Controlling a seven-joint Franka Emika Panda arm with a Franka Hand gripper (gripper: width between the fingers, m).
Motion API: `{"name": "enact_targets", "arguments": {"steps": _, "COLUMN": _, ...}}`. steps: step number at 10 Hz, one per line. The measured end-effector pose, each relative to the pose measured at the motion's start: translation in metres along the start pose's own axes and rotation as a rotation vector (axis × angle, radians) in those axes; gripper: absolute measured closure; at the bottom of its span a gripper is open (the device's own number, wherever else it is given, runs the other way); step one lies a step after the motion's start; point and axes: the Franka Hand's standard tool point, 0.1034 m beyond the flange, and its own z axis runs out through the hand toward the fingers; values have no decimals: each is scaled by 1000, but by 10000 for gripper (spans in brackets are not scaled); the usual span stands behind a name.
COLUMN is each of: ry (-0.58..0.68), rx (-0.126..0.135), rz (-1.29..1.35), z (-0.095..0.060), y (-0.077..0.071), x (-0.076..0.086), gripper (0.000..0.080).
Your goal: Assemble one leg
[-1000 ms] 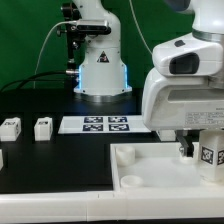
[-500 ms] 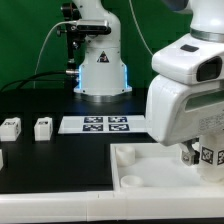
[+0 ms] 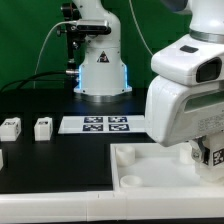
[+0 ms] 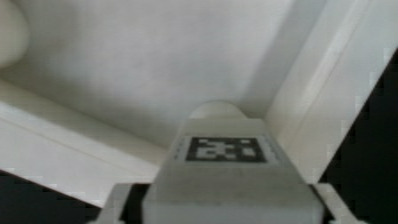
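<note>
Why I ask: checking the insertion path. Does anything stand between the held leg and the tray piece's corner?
Nothing visible does. In the wrist view the leg, held in the tool, points at the inner corner of the white tray piece, with only bare white surface beyond its tip.

The marker board [image 3: 95, 124] lies near the white tray-like piece [image 3: 160, 176].

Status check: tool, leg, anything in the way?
Tool shut on leg. Leg at corner of white tray piece; contact unclear. Nothing seen blocking.
</note>
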Motion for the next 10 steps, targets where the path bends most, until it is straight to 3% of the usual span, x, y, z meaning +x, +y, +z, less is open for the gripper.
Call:
{"name": "enact_targets", "arguments": {"steps": 4, "ry": 0, "rx": 2, "rz": 138, "z": 0, "y": 0, "x": 0, "gripper": 509}}
{"name": "enact_targets", "arguments": {"steps": 10, "ry": -2, "rx": 6, "rz": 962, "z": 2, "y": -5, "x": -1, "gripper": 508}}
